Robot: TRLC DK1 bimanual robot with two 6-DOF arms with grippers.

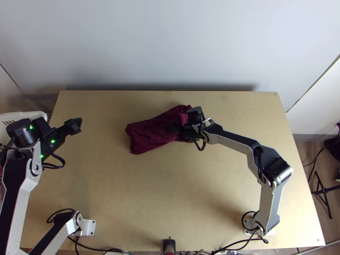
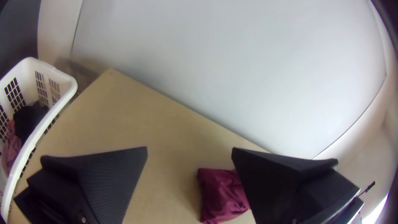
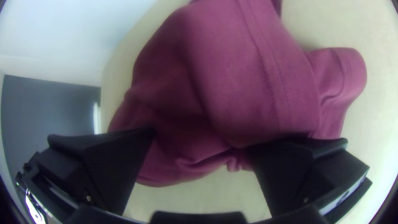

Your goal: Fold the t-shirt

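The dark red t-shirt (image 1: 155,131) lies as a bunched, folded strip on the middle of the table, slanting up toward the right. My right gripper (image 1: 186,126) is over its right end. In the right wrist view, the t-shirt (image 3: 248,83) shows thick rounded folds and a seam, and my right gripper (image 3: 201,139) has its fingers wide apart with cloth between and beneath them. My left gripper (image 1: 75,126) is above the table's left side, away from the cloth. Seen from its wrist, the left gripper (image 2: 189,151) is open, with the t-shirt (image 2: 219,195) farther off, partly behind one finger.
A white laundry basket (image 2: 66,83) holding dark and pink cloth stands beyond the table's left edge. The wooden table (image 1: 182,191) has bare surface in front of the shirt. A pale wall (image 1: 170,42) rises behind the far edge. Cables (image 1: 106,250) run along the near edge.
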